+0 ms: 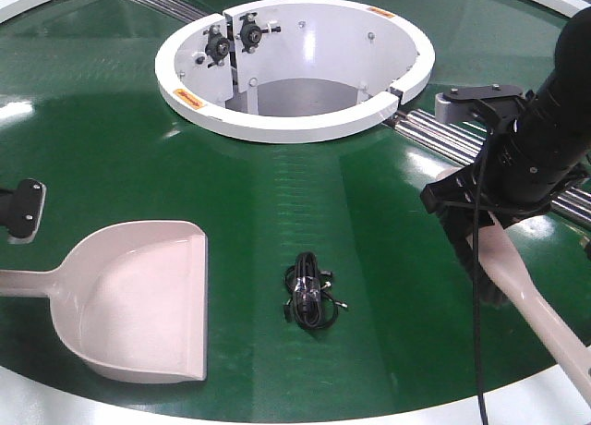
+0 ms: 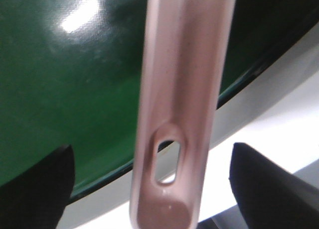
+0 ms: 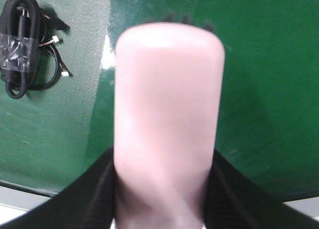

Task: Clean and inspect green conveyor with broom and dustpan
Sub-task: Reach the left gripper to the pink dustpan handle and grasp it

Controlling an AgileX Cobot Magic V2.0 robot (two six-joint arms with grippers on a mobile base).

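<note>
Broom [image 3: 169, 104] seemingly clamped in right hand [image 3: 164, 189]; left hand [image 2: 149, 154] spread astride dustpan [image 2: 182, 64] handle; cable bundle [image 1: 307, 291] between tools.

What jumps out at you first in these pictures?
The huge glossy dark-green conveyor belt fills the view, with a white ring-shaped opening at top centre. A wide pale beige plastic dustpan lies lower left, a black bundled cable to its right.

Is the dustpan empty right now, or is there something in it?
Empty. The dustpan shows only bare pale plastic inside; the black cable bundle lies beside it on the green conveyor, not in the scoop.
</note>
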